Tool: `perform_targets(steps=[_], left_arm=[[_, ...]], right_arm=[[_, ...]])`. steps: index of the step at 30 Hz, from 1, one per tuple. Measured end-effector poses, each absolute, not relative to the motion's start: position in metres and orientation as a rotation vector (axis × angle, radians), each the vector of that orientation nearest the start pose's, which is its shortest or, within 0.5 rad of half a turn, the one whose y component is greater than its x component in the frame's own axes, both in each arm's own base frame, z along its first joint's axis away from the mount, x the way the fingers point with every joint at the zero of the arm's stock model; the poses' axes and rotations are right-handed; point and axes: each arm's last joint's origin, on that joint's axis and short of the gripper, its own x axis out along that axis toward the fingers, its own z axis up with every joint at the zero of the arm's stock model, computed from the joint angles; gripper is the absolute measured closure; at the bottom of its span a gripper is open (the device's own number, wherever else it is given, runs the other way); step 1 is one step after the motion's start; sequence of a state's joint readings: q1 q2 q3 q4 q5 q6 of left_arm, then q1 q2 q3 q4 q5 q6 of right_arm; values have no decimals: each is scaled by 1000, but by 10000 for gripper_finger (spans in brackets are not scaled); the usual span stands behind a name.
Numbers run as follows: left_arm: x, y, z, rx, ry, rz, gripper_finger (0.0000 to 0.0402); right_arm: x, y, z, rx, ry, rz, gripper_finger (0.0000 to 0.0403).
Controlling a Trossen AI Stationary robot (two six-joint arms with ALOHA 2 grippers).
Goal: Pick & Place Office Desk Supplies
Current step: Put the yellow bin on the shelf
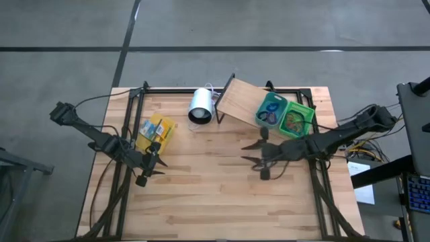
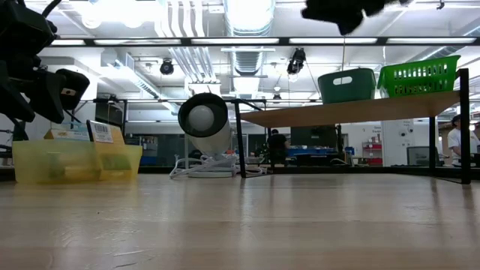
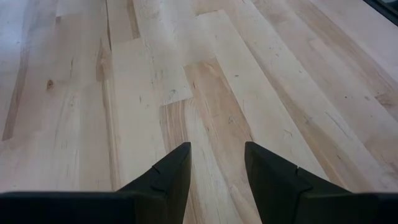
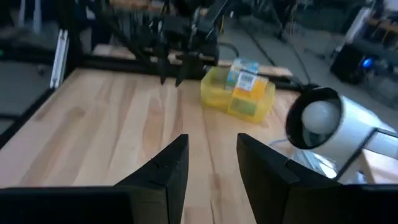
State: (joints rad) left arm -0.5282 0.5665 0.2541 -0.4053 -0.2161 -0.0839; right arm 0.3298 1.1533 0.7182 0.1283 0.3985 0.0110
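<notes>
Office supplies: yellow boxes (image 1: 156,132) at tabletop (image 1: 215,195) left; band loops in green bins (image 1: 285,115) atop slanted board (image 1: 238,101). Likely light; boxes stiff, best pinched across sides. Left gripper (image 1: 152,163), right gripper (image 1: 254,152): jaws parted, empty.

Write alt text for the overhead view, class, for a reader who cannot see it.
Two dark robot arms reach over a wooden table, the left gripper and right gripper both open and empty. At the far edge sit a yellow bin, a white cylinder, and a slanted wooden board carrying two green baskets.
</notes>
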Motion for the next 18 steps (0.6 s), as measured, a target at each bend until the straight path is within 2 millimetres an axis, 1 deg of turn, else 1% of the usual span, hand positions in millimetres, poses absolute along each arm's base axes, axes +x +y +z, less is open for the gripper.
perform_targets(steps=[3, 5, 10, 13, 18], left_arm=[[108, -56, 164, 182, 682, -269, 249], [108, -56, 164, 182, 682, -270, 249], [108, -56, 164, 182, 682, -270, 249], [108, -56, 164, 182, 682, -269, 249], [108, -56, 164, 182, 682, -270, 249]], right_arm=[[220, 67, 256, -80, 203, -60, 272], [206, 65, 254, -61, 164, -45, 276], [170, 58, 263, -2, 53, -4, 288], [152, 56, 264, 39, 44, 91, 295], [128, 54, 259, 63, 62, 274, 309]])
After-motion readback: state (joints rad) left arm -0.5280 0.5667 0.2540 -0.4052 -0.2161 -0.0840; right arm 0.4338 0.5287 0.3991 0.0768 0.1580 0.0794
